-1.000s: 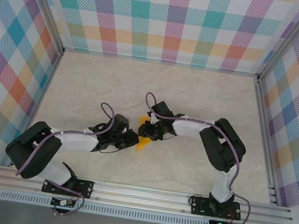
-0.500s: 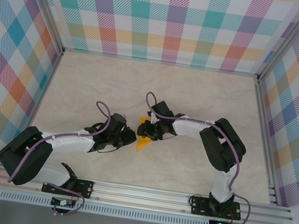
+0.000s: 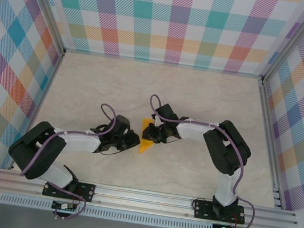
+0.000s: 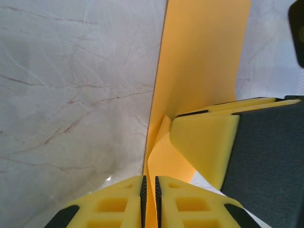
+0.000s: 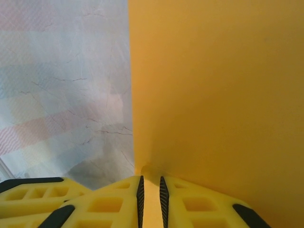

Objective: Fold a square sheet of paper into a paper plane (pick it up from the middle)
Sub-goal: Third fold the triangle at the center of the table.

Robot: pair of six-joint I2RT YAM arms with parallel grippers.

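Both arms reach low toward the middle of the frame. The left arm stretches in from the lower left. The right arm rises from the lower right and doubles back leftward at the elbow. The left gripper and right gripper meet nearly tip to tip, each with its jaws still slightly open at the orange paper.

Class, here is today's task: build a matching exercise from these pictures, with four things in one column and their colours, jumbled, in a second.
Things:
1. paper
2. table
3. back wall
4. front rail

Colours:
A. silver-grey metal
B. pastel checks
C. orange-yellow
D. pale marble with thin veins

Pairs: 1-C, 2-D, 3-B, 4-A
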